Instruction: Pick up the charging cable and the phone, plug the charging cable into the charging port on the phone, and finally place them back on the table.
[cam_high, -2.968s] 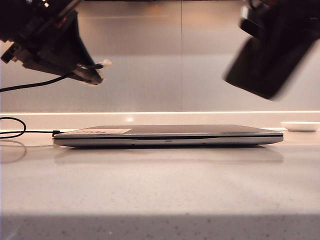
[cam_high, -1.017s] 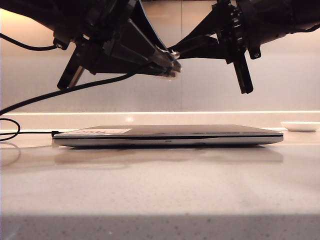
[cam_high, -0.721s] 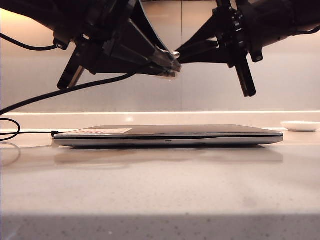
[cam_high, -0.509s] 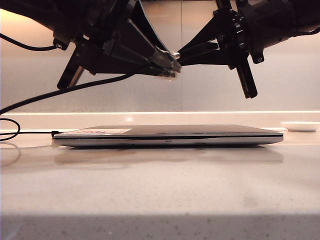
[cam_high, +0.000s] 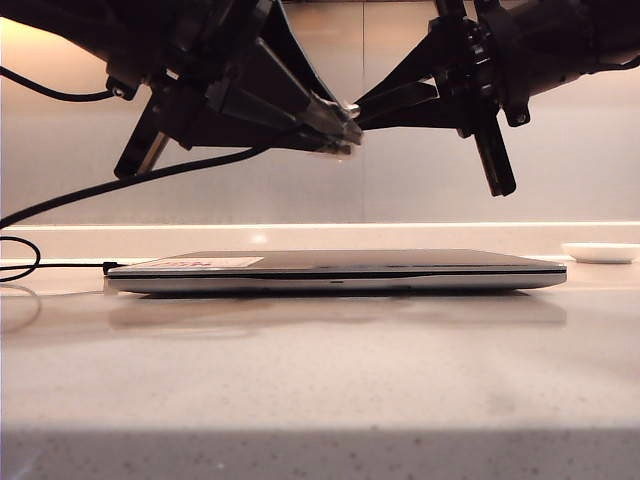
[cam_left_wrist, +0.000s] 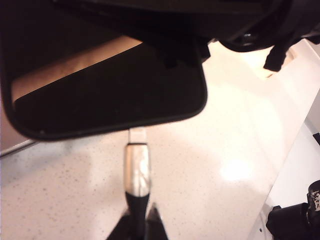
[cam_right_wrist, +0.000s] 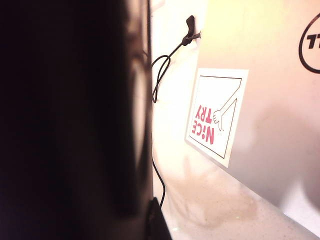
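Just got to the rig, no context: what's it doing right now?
Mid plug-in, both arms raised above the closed laptop on the table. The left gripper is shut on the cable just behind its silver connector, whose tip sits at the phone edge; how far it is seated can't be told. The right gripper holds the phone, which fills the left side of the right wrist view. In the exterior view the two grippers meet tip to tip, and the cord trails off to the left.
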